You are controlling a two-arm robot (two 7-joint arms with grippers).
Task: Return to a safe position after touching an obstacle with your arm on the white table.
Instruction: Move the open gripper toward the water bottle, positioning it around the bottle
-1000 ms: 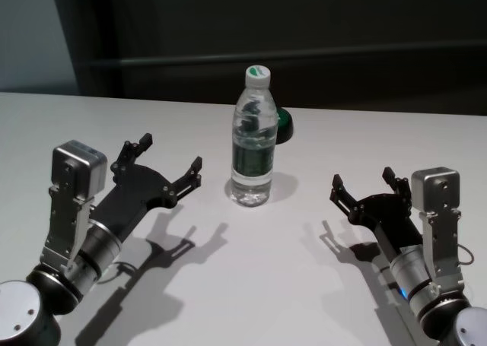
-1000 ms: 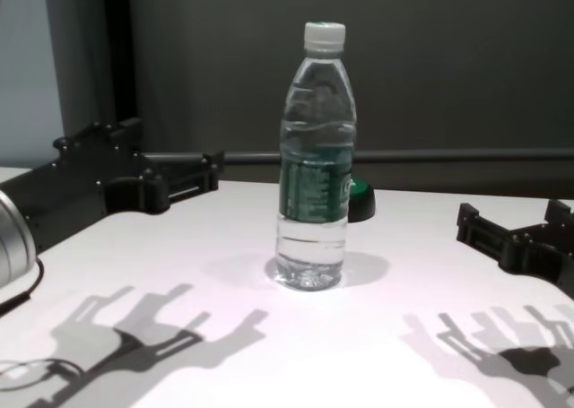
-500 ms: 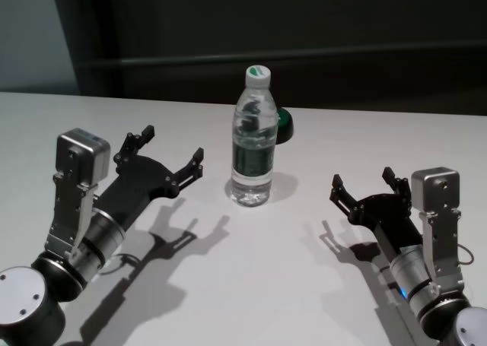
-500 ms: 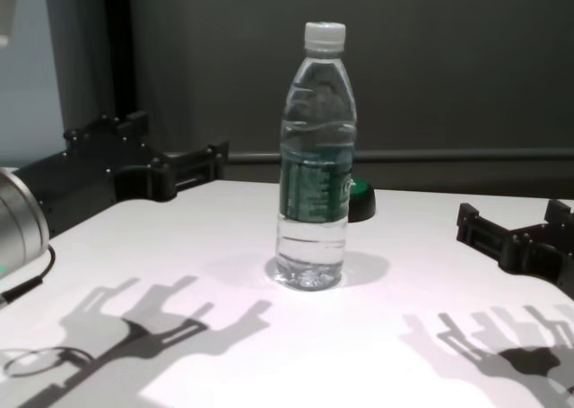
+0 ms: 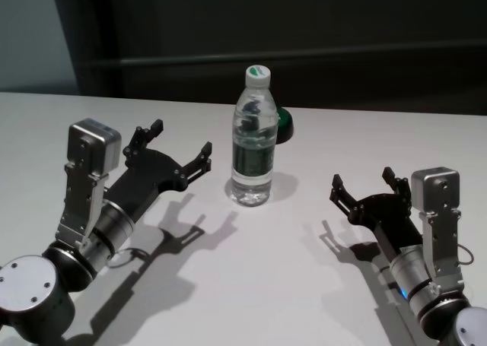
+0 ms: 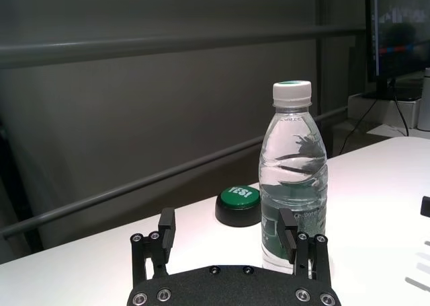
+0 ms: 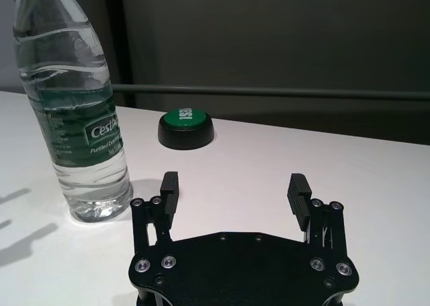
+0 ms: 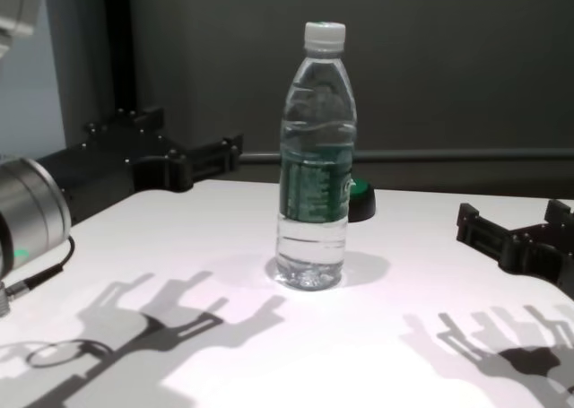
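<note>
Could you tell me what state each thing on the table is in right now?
water bottle: upright, capped, part full, untouched.
green button: behind the bottle, untouched.
left gripper: open, empty, raised beside the bottle.
right gripper: open, empty, parked low.
white table: bears all.

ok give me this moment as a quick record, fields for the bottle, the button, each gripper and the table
bottle: clear water bottle, white cap, green label, upright on the table, untouched
button: green-topped, black base, just behind the bottle
left gripper: open, raised above the table, pointing at the bottle, a gap between them
right gripper: open, empty, low over the table on the robot's right, apart from the bottle
table: white table, carries both grippers' shadows
</note>
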